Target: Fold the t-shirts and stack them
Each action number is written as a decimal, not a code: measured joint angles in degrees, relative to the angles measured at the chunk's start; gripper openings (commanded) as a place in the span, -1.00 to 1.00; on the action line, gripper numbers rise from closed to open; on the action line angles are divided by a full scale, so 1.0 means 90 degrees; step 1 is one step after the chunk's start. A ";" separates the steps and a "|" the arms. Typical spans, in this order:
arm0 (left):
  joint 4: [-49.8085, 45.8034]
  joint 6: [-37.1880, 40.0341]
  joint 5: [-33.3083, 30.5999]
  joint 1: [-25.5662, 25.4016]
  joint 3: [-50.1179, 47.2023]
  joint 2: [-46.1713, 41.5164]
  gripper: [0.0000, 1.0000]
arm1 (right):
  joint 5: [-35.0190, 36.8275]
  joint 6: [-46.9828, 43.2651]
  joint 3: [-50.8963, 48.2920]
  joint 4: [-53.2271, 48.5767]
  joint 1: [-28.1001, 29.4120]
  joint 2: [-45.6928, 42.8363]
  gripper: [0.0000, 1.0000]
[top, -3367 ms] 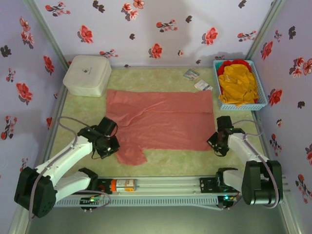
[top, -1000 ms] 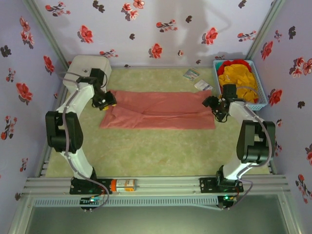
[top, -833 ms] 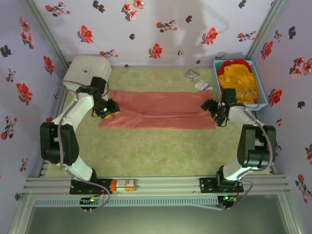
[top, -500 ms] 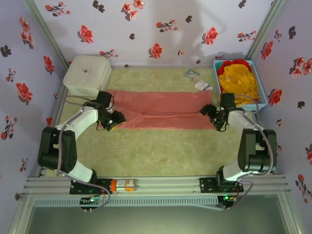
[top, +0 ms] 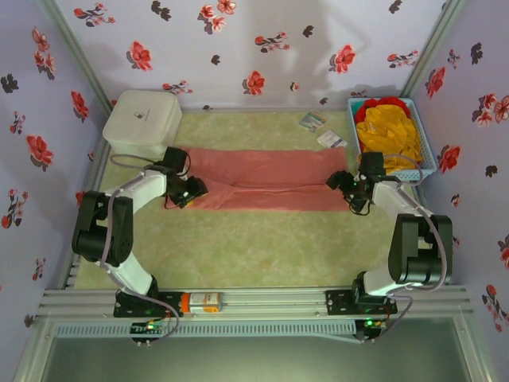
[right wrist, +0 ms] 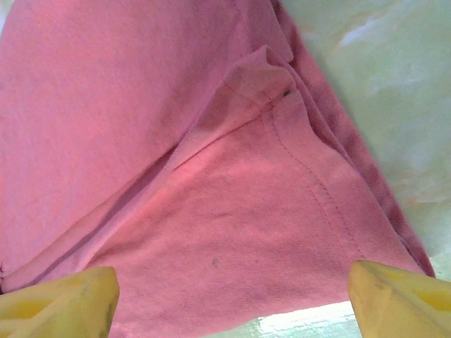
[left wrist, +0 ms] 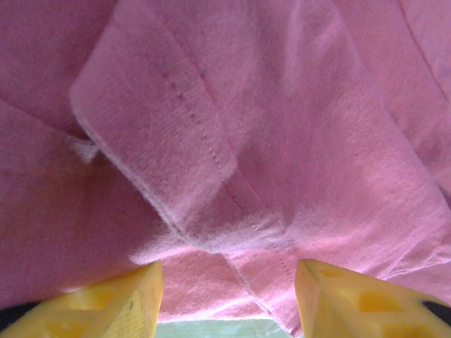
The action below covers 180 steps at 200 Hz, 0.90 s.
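Salmon-pink shirt (top: 266, 181) lay mid-frame as a long folded band. Left gripper (top: 193, 191) and right gripper (top: 343, 185) sat at its ends, jaws spread, holding nothing. Crosswise folds appeared outstanding; yellow shirt (top: 387, 139) (upper-right basket (top: 395, 173)) awaited folding.

Lilac flowered walls (top: 238, 32) enclose a pale-green, perhaps plush mat (top: 262, 247).

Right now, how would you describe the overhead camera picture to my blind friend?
A salmon-pink t-shirt lies folded into a long band on a green mat, the left gripper at its left end and the right gripper at its right end. A white box sits far left; a blue basket of yellow and red t-shirts far right.
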 measured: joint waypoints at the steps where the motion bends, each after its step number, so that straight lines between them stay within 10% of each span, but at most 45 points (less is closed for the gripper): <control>1: 0.0000 0.0000 -0.0002 0.0000 0.0005 0.0000 0.03 | 0.0000 0.0000 0.0002 -0.0005 0.0000 0.0000 0.69; 88: 0.0087 0.0015 -0.0158 0.0000 0.0464 0.0384 -0.08 | 0.0119 -0.0180 0.0095 -0.0202 0.0000 0.0000 0.68; 142: 0.0036 0.0097 -0.0214 0.0005 0.0639 0.0442 -0.94 | 0.0199 -0.0209 0.0097 -0.0253 0.0000 0.0000 0.67; 180: -0.0160 0.0151 -0.0214 0.0005 0.1141 0.0471 -1.00 | 0.0216 -0.0209 0.0112 -0.0289 0.0000 0.0000 0.66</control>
